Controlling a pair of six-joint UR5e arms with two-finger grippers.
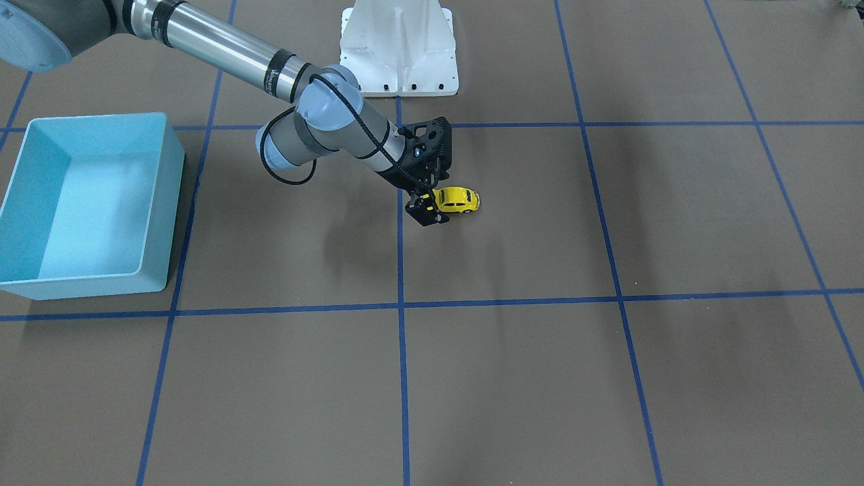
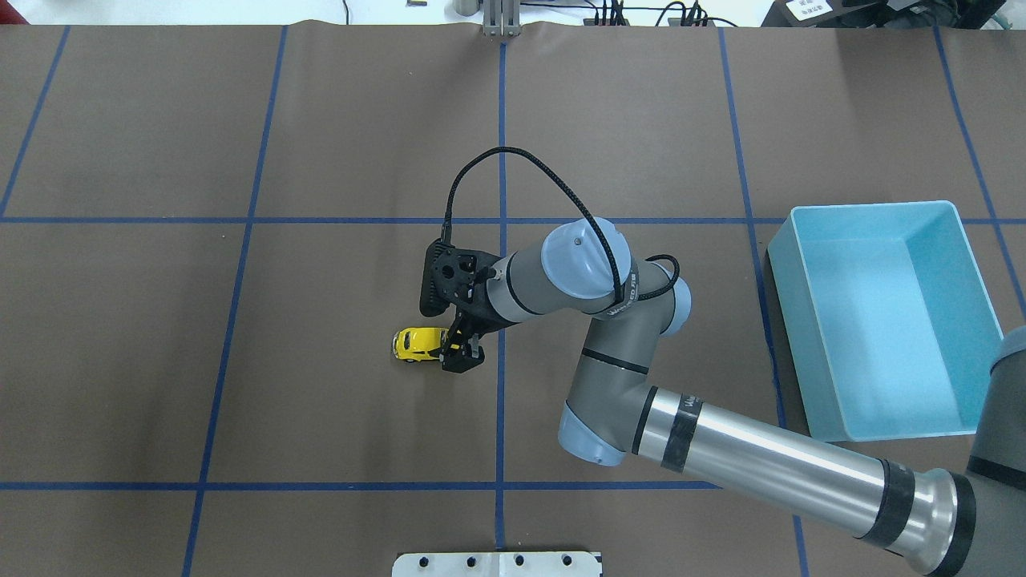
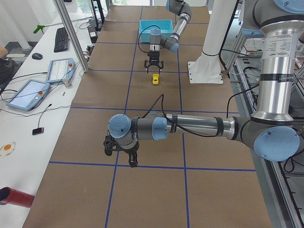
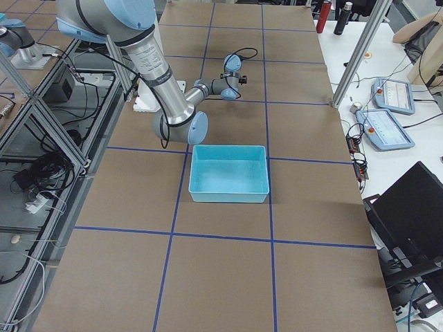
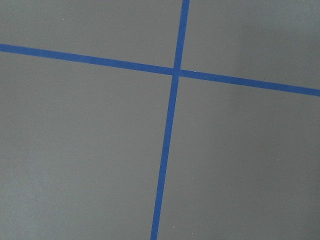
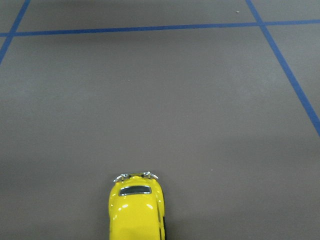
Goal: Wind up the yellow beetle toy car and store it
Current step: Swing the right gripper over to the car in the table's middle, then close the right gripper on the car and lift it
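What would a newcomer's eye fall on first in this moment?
First the tiny glossy yellow beetle toy car, standing near the middle of the brown table, with the right arm's black pincer down at one end of it; it is open and does not grip the car. Next comes the large, empty light blue plastic bin, set well apart on the robot's right side.
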